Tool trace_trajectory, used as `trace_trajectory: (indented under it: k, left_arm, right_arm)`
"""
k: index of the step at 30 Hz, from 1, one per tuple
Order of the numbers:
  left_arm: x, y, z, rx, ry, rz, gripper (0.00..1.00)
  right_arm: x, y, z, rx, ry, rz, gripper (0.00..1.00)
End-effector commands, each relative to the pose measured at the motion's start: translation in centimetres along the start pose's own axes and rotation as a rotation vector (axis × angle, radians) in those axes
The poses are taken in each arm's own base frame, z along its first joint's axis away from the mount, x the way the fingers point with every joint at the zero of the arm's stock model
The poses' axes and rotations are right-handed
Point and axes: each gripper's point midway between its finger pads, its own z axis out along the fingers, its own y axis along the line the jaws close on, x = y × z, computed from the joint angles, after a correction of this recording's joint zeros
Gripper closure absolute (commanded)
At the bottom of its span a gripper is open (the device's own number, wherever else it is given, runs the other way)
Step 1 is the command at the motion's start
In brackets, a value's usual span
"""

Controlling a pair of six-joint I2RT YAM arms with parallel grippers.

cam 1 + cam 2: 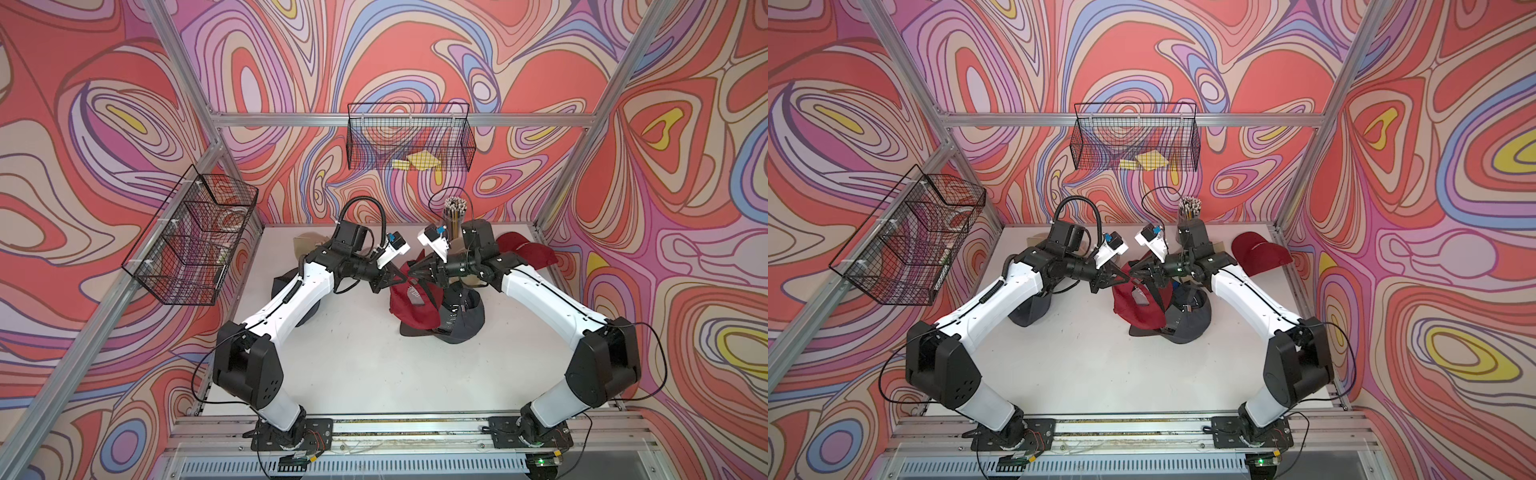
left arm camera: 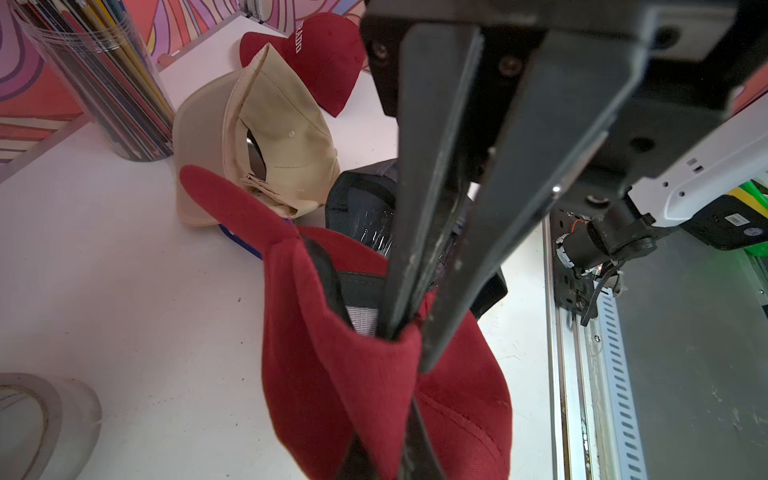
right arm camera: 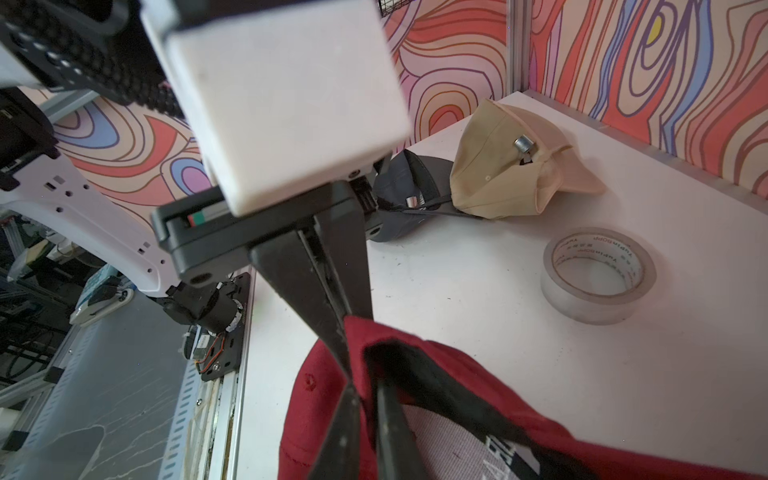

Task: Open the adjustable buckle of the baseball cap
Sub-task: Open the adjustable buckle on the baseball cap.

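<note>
1. Red cap (image 1: 415, 307) is held up mid-bench (image 1: 353, 353).
2. Left jaws pinch its red edge; right jaws pinch its black band alongside.
3. Grips look set; next, open the left jaws and grip again; the buckle is unseen here.

text | far red cap (image 2: 320, 62): "RADO" | tape roll (image 3: 590, 307): print unreadable

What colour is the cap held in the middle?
The cap is dark red, with a black inner band; the left wrist view shows it best.
</note>
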Motion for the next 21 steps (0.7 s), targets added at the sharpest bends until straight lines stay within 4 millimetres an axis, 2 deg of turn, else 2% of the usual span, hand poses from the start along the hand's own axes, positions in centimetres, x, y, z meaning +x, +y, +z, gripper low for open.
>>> trace_trajectory:
  k: [1, 4, 6, 9, 15, 21]
  left_arm:
    - [-0.8, -0.8, -0.7, 0.011, -0.034, 0.028, 0.91]
    - [-0.7, -0.8, -0.8, 0.004, -0.030, 0.037, 0.71]
    - [-0.4, -1.0, -0.9, 0.013, -0.023, 0.052, 0.62]
    - [0.0, -0.7, -1.2, 0.027, -0.023, 0.044, 0.54]
    - [-0.4, 0.3, -1.8, 0.066, -0.077, -0.017, 0.56]
    - [-0.4, -0.3, -1.7, 0.105, -0.093, -0.009, 0.58]
  right_arm:
    - [-0.1, 0.2, -0.1, -0.020, -0.010, -0.002, 1.00]
    - [-0.4, 0.3, -0.3, -0.003, -0.023, -0.017, 1.00]
    - [-0.8, 0.3, -0.5, 0.013, -0.038, -0.030, 1.00]
    - [-1.2, 0.4, -0.8, 0.029, -0.059, -0.042, 1.00]
    - [-1.6, 0.5, -1.0, 0.035, -0.071, -0.037, 1.00]
    - [-2.0, 0.3, -1.2, 0.052, -0.091, -0.032, 1.00]
